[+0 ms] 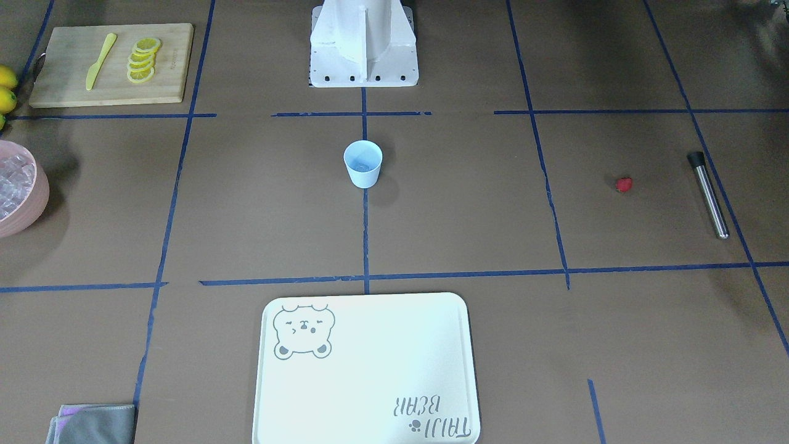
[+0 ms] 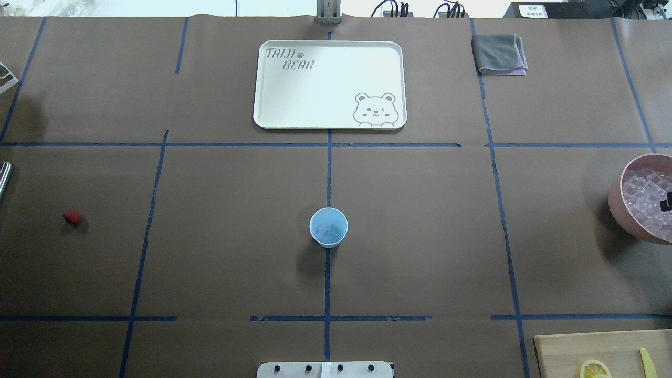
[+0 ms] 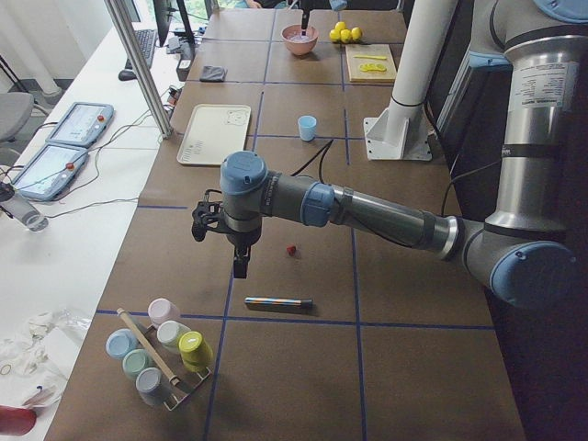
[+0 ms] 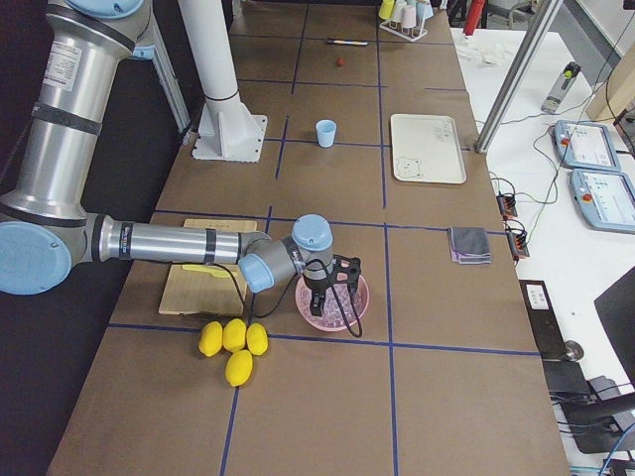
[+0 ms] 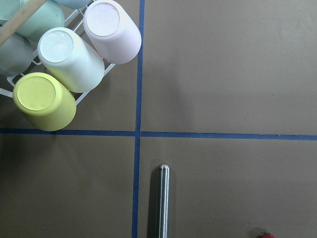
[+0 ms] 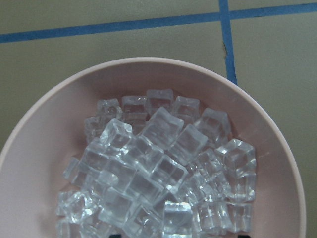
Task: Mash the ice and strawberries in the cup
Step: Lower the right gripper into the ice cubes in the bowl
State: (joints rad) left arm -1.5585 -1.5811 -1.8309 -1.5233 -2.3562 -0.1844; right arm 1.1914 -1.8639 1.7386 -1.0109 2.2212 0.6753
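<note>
The pale blue cup (image 2: 328, 227) stands upright at the table's middle, also seen from the front (image 1: 362, 163); something clear lies in its bottom. The red strawberry (image 1: 624, 184) lies alone on the table at the robot's left. My left gripper (image 3: 240, 266) hangs above the table a little way from the strawberry (image 3: 290, 249); I cannot tell whether it is open or shut. My right gripper (image 4: 319, 302) hovers over the pink bowl's ice (image 6: 158, 168), its dark tips showing far apart at the right wrist view's bottom edge with nothing between them.
A steel muddler (image 1: 707, 194) lies beyond the strawberry, near a rack of pastel cups (image 5: 69, 59). The pink bowl (image 2: 617, 194) sits at the robot's right, beside a cutting board (image 1: 61, 74) with lemon slices and a yellow knife. A white tray (image 2: 329, 84) and grey cloth (image 2: 499, 53) lie on the far side.
</note>
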